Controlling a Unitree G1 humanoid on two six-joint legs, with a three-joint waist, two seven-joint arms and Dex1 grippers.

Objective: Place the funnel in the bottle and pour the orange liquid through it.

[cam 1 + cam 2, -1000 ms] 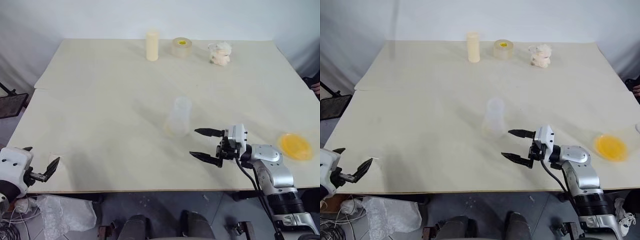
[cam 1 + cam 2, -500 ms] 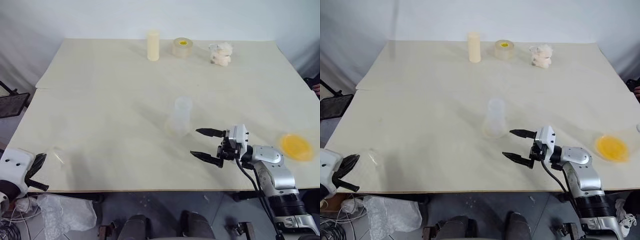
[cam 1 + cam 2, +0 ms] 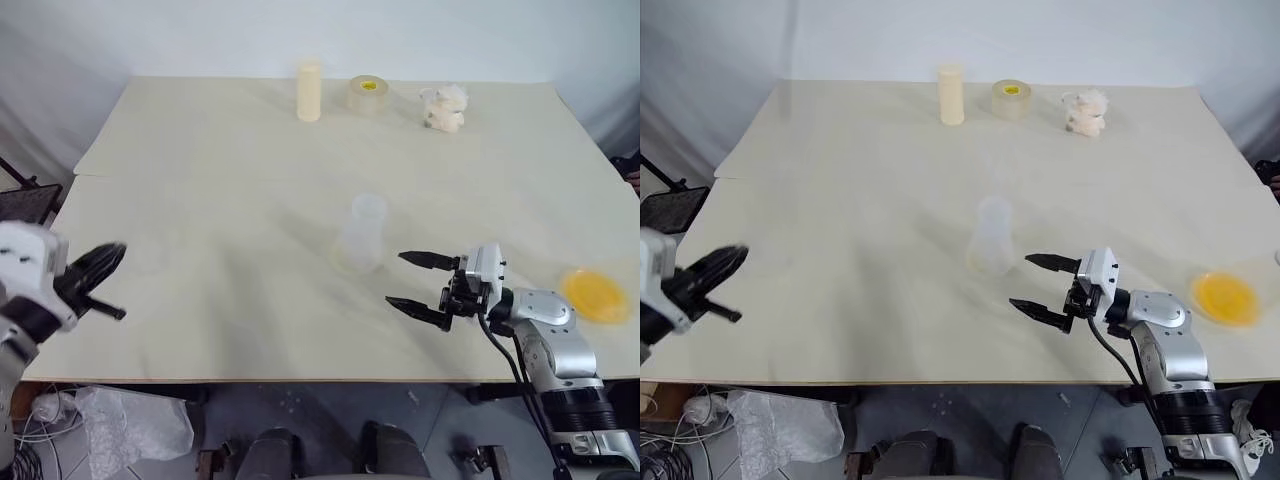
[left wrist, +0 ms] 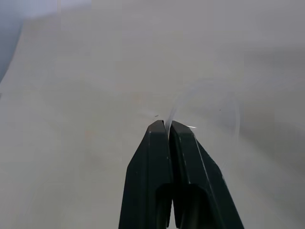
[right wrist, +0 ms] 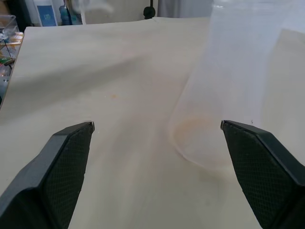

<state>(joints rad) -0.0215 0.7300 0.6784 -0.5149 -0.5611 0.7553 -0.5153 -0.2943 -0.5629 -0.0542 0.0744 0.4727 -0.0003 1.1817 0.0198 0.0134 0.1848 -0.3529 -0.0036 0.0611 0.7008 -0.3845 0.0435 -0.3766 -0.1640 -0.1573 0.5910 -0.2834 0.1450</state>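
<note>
Pinching funnel: the left gripper [image 4: 167,125] is clamped tight on the thin rim of the funnel [image 4: 209,112], whose clear round mouth stands out past the fingertips in the left wrist view; in the head views the gripper [image 3: 112,280] hangs above the table's near left edge and the funnel is too see-through to make out there.
Bottle: the bottle [image 3: 362,234] stands upright mid-table, well apart from the left gripper, with a faint orange trace at its base in the right wrist view.
Right gripper: the right gripper [image 3: 418,283] is spread wide with nothing in it, just beside the bottle on its near right, not touching.
Liquid: the orange liquid [image 3: 591,294] lies in a shallow clear dish near the table's right edge, beyond the right arm.
Step, as I judge: funnel picked up, not yet carried to the bottle's neck.
Risk, grip: the hold is on the rim edge alone, so the funnel could swing or slip out on the way across.
Risk, seating: a tilted stem could miss the neck or knock the light bottle over, since nothing steadies it yet.
Risk, pour: liquid in so shallow a dish could spill when lifted.
Surface: the table [image 3: 220,180] is pale cream and matte, with a seam on its left side.
Far edge: a cream cylinder [image 3: 309,91], a tape roll [image 3: 367,94] and a small pale crumpled thing [image 3: 444,107] stand in a row.
Room: a grey-white backdrop hangs behind; a plastic bag [image 3: 130,420] lies on the floor below the near left corner.
</note>
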